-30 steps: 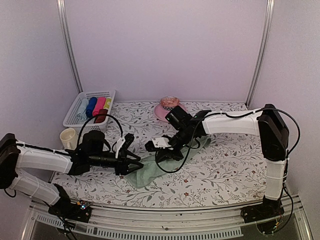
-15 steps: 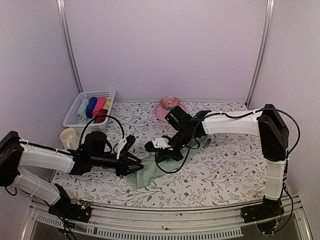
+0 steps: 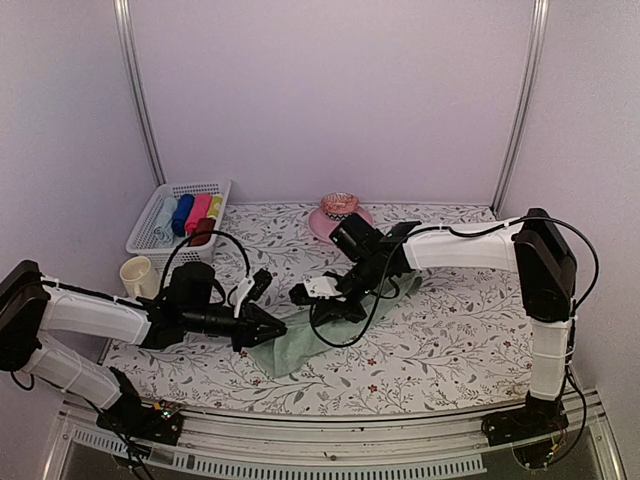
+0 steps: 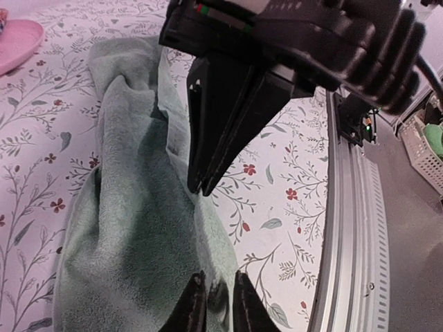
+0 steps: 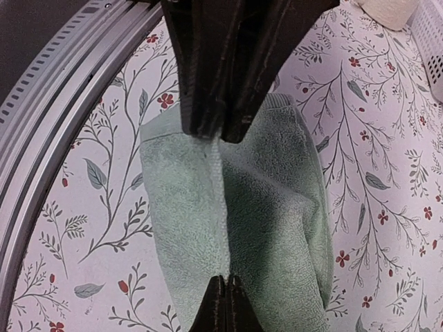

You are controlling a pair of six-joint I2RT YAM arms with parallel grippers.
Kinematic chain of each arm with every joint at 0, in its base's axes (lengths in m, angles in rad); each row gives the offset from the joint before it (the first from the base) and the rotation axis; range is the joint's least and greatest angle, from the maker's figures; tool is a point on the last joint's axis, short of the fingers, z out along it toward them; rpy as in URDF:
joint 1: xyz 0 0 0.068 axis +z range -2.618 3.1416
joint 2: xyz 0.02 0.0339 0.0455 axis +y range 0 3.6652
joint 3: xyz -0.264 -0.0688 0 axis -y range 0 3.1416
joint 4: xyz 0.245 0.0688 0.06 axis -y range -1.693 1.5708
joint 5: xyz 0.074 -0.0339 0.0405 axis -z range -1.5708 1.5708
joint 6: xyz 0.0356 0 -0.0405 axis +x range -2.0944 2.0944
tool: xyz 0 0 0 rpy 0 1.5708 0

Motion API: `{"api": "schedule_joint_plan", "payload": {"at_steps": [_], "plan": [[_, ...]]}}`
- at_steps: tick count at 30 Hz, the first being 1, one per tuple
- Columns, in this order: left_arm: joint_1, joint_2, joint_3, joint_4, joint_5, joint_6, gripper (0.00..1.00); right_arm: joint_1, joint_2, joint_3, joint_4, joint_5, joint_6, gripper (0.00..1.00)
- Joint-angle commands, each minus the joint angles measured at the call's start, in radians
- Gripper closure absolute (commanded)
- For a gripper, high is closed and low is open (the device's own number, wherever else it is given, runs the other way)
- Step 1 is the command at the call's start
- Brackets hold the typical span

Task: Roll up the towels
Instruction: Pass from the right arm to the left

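Left fingers (image 4: 192, 308) have closed on the green towel (image 4: 131, 235) (fold between them).

We're seeing fuzzy matt terry on the green towel (image 5: 277, 200), smooth printed cloth on the table cover (image 5: 387, 138), ribbed metal on the rail (image 4: 346, 228).

Pale lilac back wall (image 3: 330, 100), plain, softly and evenly lit. Side walls same colour. Silver upright (image 3: 138, 90) at far left corner, second upright (image 3: 519, 100) at far right. Table under floral-printed cover (image 3: 450, 330). Grey metal rail (image 3: 330, 440) along near edge.
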Motion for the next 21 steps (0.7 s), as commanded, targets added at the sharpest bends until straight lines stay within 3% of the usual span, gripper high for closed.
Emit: {"api": "schedule_joint_plan", "payload": {"at_steps": [1,2,12,13,14,15,16,21], "plan": [[0.012,0.011,0.025,0.005,0.016,0.001,0.94,0.007,0.020,0.036,-0.008,0.004,-0.002,0.98],[0.013,0.010,0.024,0.002,0.016,-0.001,1.00,0.007,0.020,0.037,-0.008,0.007,-0.002,0.98],[0.012,-0.022,0.028,-0.039,0.012,-0.014,1.00,0.007,0.015,0.045,-0.004,0.026,0.007,0.98],[0.012,-0.025,0.032,-0.049,0.013,-0.015,0.95,0.008,0.017,0.045,-0.004,0.028,0.007,0.98],[0.012,-0.025,0.036,-0.061,0.008,-0.016,0.79,0.007,0.017,0.045,-0.002,0.028,0.008,0.98],[0.012,-0.026,0.036,-0.065,0.006,-0.017,0.70,0.007,0.016,0.045,-0.003,0.029,0.008,0.98],[0.012,-0.027,0.035,-0.067,0.004,-0.017,0.67,0.007,0.016,0.045,-0.003,0.029,0.007,0.98],[0.013,-0.021,0.027,-0.067,-0.001,-0.019,0.67,0.008,0.012,0.045,-0.003,0.025,0.009,0.98]]}}
